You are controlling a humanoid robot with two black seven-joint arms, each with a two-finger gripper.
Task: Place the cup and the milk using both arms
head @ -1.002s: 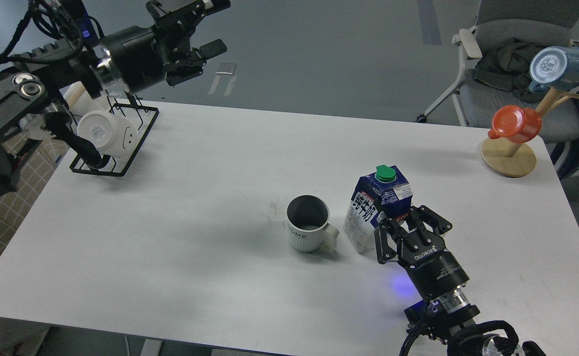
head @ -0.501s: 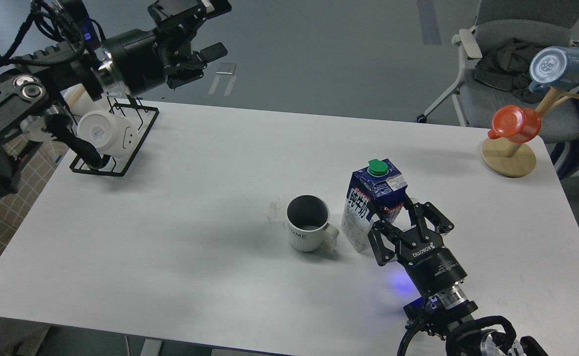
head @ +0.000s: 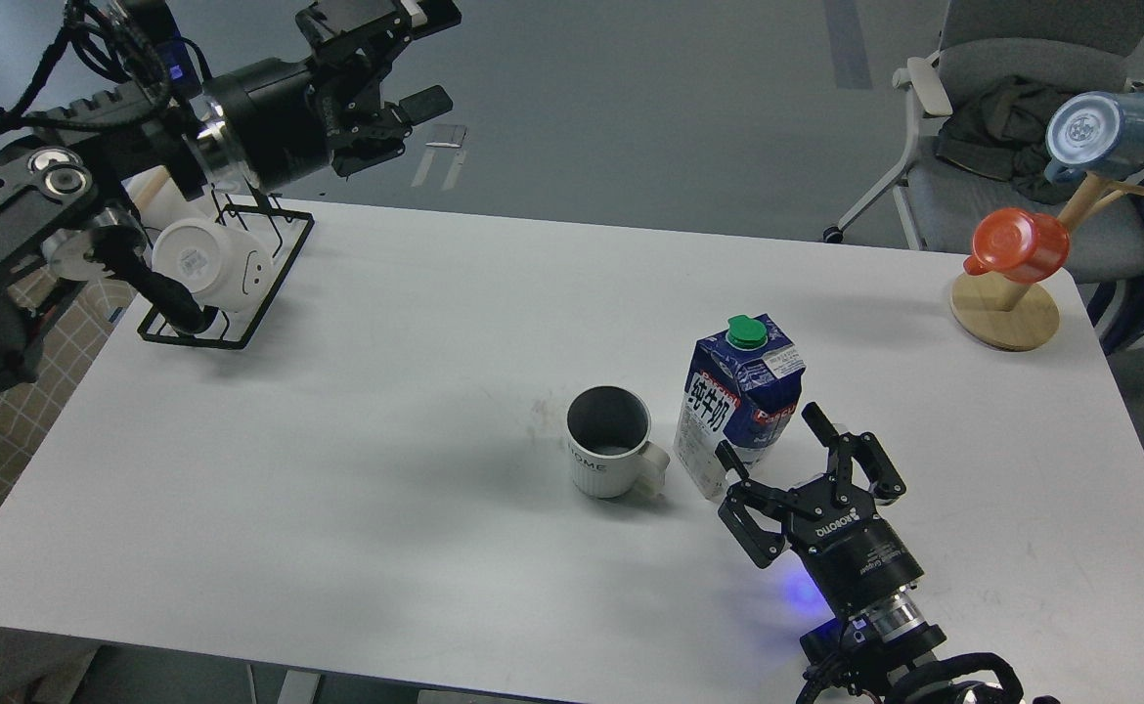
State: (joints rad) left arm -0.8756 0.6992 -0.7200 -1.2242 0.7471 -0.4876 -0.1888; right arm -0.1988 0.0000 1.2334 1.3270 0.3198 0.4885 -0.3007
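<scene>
The cup [head: 608,442], a white ribbed mug with dark inside and "HOME" lettering, stands on the white table [head: 386,391] near the middle, handle to the right. The milk [head: 738,401], a blue and white carton with a green cap, stands upright just right of the cup. My right gripper [head: 772,437] is open just in front of and right of the carton, its fingers apart from it. My left gripper [head: 416,54] is open and empty, raised high beyond the table's far left edge.
A black wire rack [head: 230,279] with white smiley mugs [head: 210,259] stands at the far left. A wooden mug tree [head: 1007,308] at the far right holds an orange mug [head: 1017,244] and a blue mug [head: 1105,132]. A grey chair [head: 1012,117] stands behind the table.
The right gripper set the milk down beside the cup, opened and let go of it, and drew back a little toward me. The left arm barely moved.
</scene>
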